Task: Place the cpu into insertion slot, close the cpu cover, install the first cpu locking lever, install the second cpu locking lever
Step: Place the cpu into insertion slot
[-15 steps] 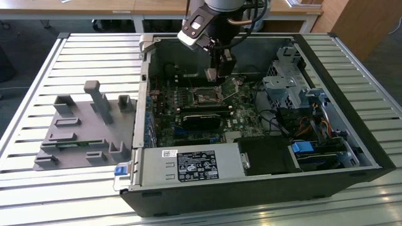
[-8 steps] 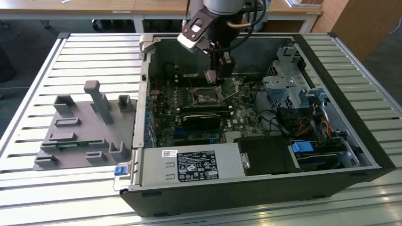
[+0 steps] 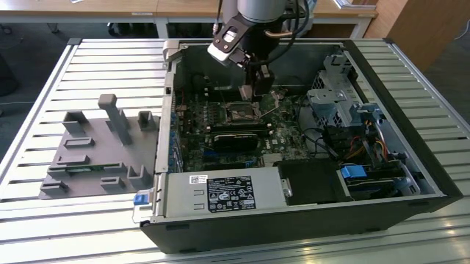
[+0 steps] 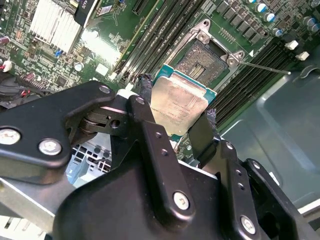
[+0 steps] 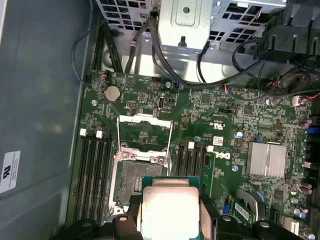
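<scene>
My gripper (image 4: 176, 111) is shut on the cpu (image 4: 177, 100), a square chip with a silvery top and a green edge, pinched between two black fingers (image 4: 145, 92). In the first wrist view the cpu (image 5: 169, 207) hangs just off one side of the insertion slot (image 5: 137, 177), whose dark contact field lies bare. The cpu cover (image 5: 145, 131) stands flipped open beside the slot, with thin lever rods along its sides. In the exterior view the gripper (image 3: 257, 91) hovers over the motherboard just behind the insertion slot (image 3: 241, 114). A lever rod (image 4: 265, 66) sticks out next to the insertion slot (image 4: 202, 62).
The open computer case (image 3: 411, 159) rests on a slatted metal table. Memory slots (image 5: 95, 170) flank the socket. A finned heat sink (image 5: 267, 160), cables and a drive cage (image 3: 334, 104) are nearby. A grey fixture tray (image 3: 96, 148) sits at the exterior view's left.
</scene>
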